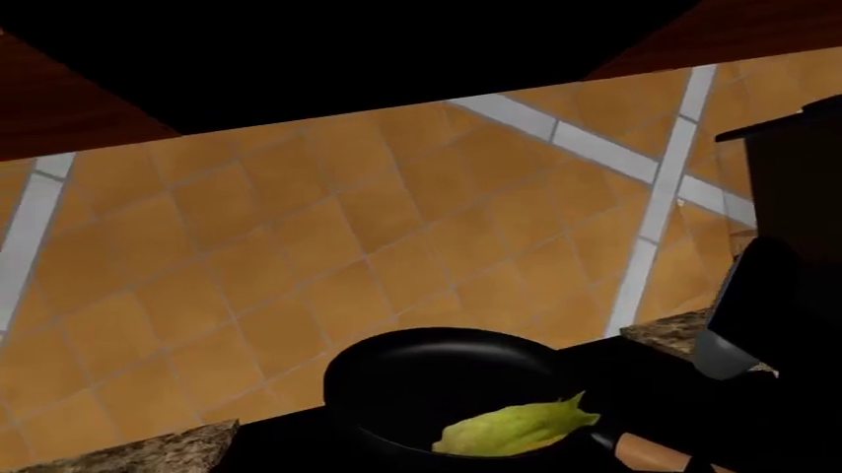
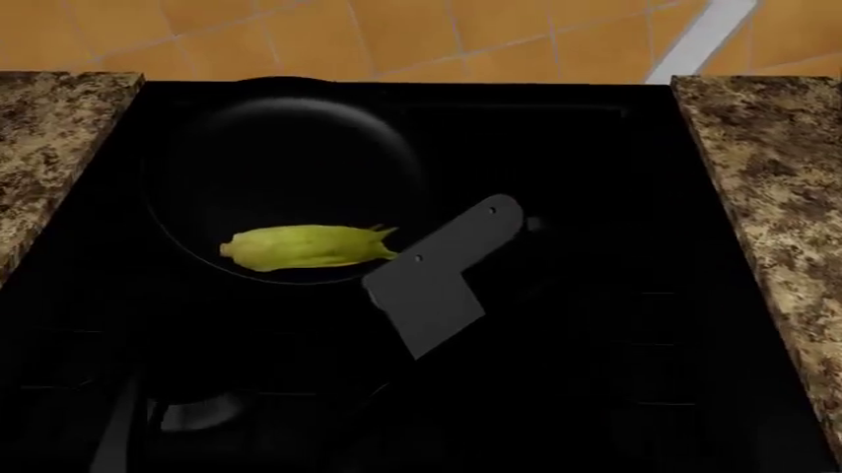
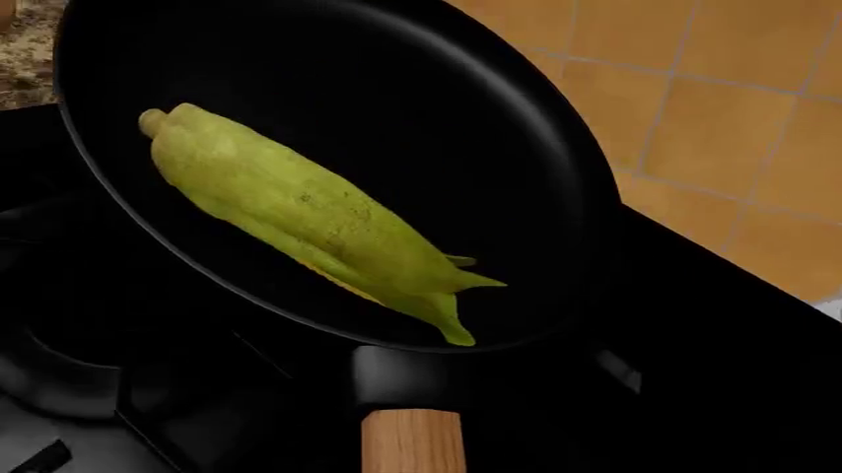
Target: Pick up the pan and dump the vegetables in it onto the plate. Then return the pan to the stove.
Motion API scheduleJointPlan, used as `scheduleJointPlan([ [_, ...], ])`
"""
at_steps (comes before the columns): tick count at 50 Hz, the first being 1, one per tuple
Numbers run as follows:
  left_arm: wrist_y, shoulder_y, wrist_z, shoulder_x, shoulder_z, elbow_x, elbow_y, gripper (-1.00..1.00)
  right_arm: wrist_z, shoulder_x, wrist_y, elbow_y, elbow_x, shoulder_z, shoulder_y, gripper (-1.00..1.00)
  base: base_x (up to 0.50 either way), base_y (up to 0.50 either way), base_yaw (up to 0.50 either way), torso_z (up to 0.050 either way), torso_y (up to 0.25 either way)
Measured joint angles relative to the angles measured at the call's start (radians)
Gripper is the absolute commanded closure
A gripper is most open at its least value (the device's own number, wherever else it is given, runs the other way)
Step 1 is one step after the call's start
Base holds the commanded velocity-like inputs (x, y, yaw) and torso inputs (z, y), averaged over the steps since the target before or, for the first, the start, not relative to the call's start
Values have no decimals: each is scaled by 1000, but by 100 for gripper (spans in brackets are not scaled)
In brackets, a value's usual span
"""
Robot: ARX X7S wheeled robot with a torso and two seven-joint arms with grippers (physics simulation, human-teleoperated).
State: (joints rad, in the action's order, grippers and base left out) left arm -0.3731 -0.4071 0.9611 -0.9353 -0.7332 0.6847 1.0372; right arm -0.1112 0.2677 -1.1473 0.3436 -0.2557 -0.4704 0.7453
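The black frying pan (image 2: 283, 177) was held above the stove (image 2: 593, 296), far left, its tan wooden handle (image 3: 413, 441) pointing near-right toward an arm's grey link. The smooth, tapered corn (image 2: 310, 246) lay inside by the near rim. The right gripper was closed on the handle; I couldn't tell the left gripper's state.

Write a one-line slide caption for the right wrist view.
Husked corn lies in the black pan held above the stove, wooden handle toward the camera.
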Motion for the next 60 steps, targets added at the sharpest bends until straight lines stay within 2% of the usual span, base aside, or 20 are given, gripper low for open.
scheduleJointPlan([
  [6,21,-18,24,-21,-36,-2,3,-100,2,-2,-9,4,-5,-7,4,100,101,500,0,2,3],
  [24,100,-175,129,-90,-249,3,4,-100,10,-2,-20,12,-10,-21,19,100,100,500,0,1,3],
  [55,167,-323,196,-143,-435,-6,6,-100,21,1,-20,35,-28,-44,14,100,113,500,0,1,3],
  [60,178,-362,210,-146,-480,-5,6,-100,11,0,-11,42,-46,-53,11,100,0,0,0,0,2],
])
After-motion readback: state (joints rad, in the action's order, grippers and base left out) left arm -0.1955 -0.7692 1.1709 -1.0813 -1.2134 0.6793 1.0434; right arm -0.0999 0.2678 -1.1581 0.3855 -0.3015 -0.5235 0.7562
